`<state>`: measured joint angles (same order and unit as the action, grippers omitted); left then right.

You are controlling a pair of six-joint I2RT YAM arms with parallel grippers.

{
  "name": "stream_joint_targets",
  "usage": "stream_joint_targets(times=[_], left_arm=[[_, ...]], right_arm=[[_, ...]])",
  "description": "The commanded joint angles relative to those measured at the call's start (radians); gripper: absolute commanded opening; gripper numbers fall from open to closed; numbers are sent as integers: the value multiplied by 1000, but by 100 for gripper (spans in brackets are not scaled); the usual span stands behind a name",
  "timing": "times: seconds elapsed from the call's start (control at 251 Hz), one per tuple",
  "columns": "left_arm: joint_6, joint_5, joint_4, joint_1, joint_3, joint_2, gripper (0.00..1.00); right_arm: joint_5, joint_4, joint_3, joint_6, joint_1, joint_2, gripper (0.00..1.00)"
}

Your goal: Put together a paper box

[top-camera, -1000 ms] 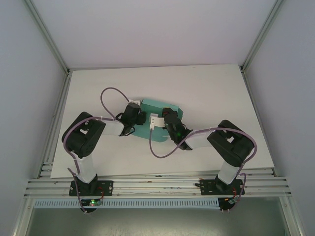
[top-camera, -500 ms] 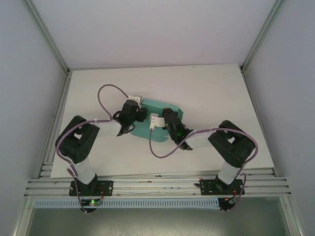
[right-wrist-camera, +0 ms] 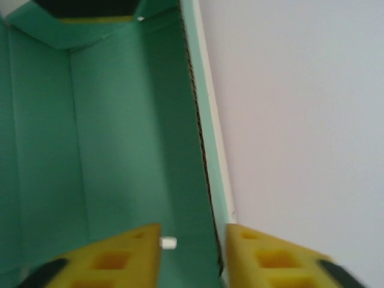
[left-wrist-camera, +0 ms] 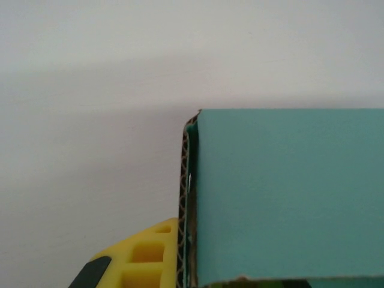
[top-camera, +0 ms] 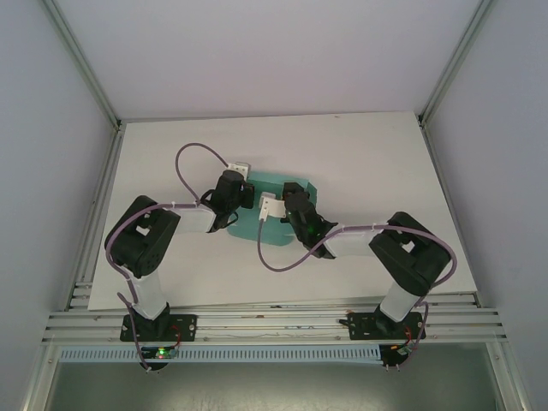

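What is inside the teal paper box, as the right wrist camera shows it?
Bare green walls and floor of the paper box; one jaw of the right gripper inside, the other outside its side wall. The jaws hide the floor nearest the camera.

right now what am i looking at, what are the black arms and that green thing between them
These are two robot arms bolted at the near edge of a white table. The wide picture looks down from above; the two close-ups come from a camera on each wrist, yellow fingers showing. On the table lies a green cardboard box, partly folded up. The left gripper is closed, seemingly pinching a box wall. The right gripper is open, its fingers either side of a wall.
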<state>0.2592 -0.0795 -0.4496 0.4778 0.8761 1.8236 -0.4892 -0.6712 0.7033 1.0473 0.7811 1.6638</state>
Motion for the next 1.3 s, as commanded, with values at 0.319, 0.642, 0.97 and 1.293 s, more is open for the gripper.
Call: stream_joint_targets(times=[0.319, 0.642, 0.97, 1.293], left_arm=[[95, -77, 161, -8, -45, -196, 0], [121, -71, 212, -8, -47, -225, 0], [139, -42, 226, -8, -34, -234, 0], [179, -8, 223, -8, -26, -254, 0]], right_arm=[[220, 124, -28, -660, -148, -454, 98], [197, 355, 164, -819, -213, -276, 98], [324, 297, 137, -952, -243, -117, 98], [537, 176, 137, -1136, -264, -47, 95]])
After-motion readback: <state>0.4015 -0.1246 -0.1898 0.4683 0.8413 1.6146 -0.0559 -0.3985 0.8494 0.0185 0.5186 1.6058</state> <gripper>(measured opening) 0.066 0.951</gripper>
